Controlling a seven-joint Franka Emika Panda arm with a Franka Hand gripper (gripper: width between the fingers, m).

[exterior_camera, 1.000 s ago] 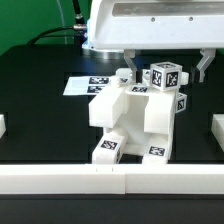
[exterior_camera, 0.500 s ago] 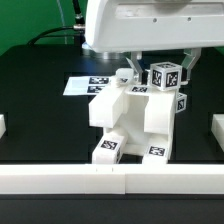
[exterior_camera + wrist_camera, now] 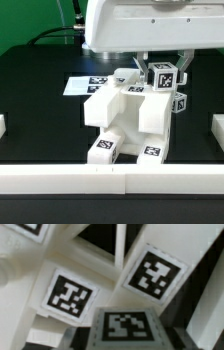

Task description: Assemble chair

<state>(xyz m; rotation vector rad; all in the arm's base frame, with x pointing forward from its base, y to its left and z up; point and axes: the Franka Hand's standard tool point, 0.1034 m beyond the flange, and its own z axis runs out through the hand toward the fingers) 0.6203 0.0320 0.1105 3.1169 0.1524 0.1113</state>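
Fingers (image 3: 184, 63): clenched. The gripper (image 3: 165, 67) grasps the tagged block (image 3: 166, 77) at the top of the chair (image 3: 125, 115), with one finger on each side of it.
Arm (image 3: 150, 25): its large white body fills the top of the exterior view, directly above the chair, and the gripper hangs straight down from it.
Tagged block: the highest part of the chair, on the exterior view's right. A black-and-white tag faces the camera, and a second tagged face sits just below it, further to that right.
Chair: white and blocky, standing around the middle of the worktop (image 3: 40, 125), a little nearer the near edge than the far one. Two low tagged ends face the near edge.
Marker board (image 3: 82, 86): lies flat behind the chair, toward the far edge and the exterior view's left, partly hidden by the chair.
Rail (image 3: 60, 181): a white strip along the worktop's near edge, apart from the chair. Short white pieces show at both side edges.
Wrist view: blurred and very close, filled by white chair surfaces carrying three square tags (image 3: 155, 272). The fingers show at the bottom edge of it.
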